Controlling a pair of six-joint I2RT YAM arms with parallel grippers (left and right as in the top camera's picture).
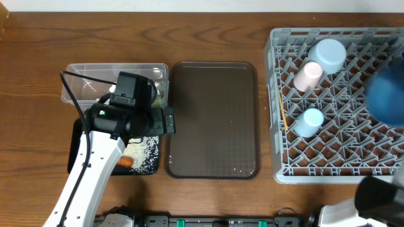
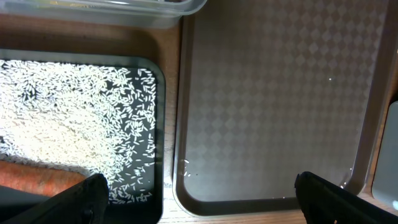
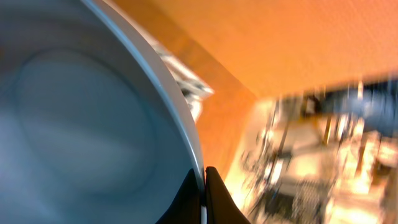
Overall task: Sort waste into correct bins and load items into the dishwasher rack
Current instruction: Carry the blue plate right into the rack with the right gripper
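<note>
Done: rice (image 2: pixel 68 118), carrot (image 2: pixel 37 177) in black tray (image 2: pixel 158 124), lower left. Pink cup (image 1: pixel 307 76), light-blue cup (image 1: pixel 309 121), bowl (image 1: pixel 328 53), chopsticks (image 1: pixel 282 113) in dishwasher rack (image 1: pixel 284 164), right.
Remaining: blue plate (image 1: pixel 385 94), blurred over rack's right side, right jaws clamped on its rim.
Left jaws apart, empty.
Clear tub (image 1: pixel 82 88) contents unclear.

Wooden bench (image 1: pixel 208 38), brown grain running side to side, carries four items directly. Reference item: brown tray (image 1: pixel 213 120), flat at mid-bench. The clear tub (image 1: pixel 82 79) sits just beside the brown tray's left edge, at its far corner. The black tray (image 1: pixel 74 154) sits just beside the same edge, at its near corner, in front of the tub. The dishwasher rack (image 1: pixel 328 175) stands to the brown tray's right, with a narrow strip of bare wood between them.
</note>
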